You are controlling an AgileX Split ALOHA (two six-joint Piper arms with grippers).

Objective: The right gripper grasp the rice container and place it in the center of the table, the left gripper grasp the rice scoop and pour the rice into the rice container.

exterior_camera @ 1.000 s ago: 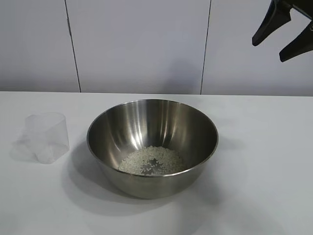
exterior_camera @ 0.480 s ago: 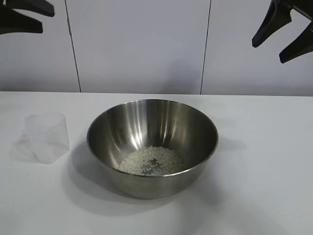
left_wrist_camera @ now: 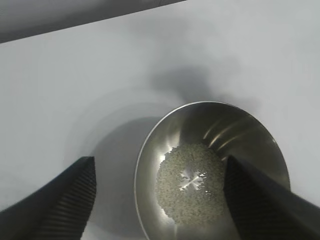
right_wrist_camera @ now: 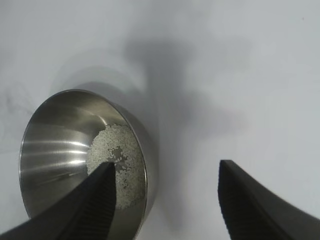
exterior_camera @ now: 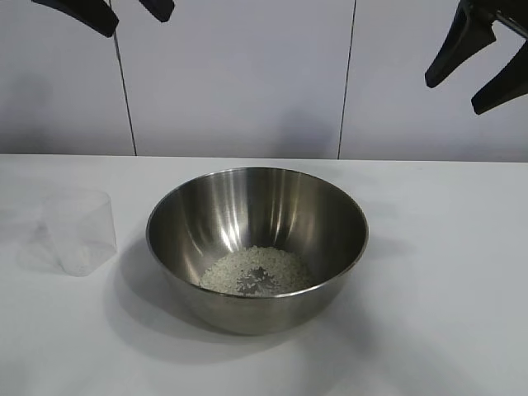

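The rice container, a shiny steel bowl, stands in the middle of the white table with a small heap of rice on its bottom. Left of it, apart from the bowl, the clear plastic rice scoop rests on the table with nothing visible inside. My left gripper hangs high at the top left, open and empty, looking down on the bowl and the rice. My right gripper hangs high at the top right, open and empty, with the bowl below it to one side.
A pale panelled wall closes off the back of the table. Bare tabletop lies to the right of the bowl and in front of it.
My left gripper has come into view at the top left, moved rightward and opened wider. Bowl, scoop and right gripper have stayed put.
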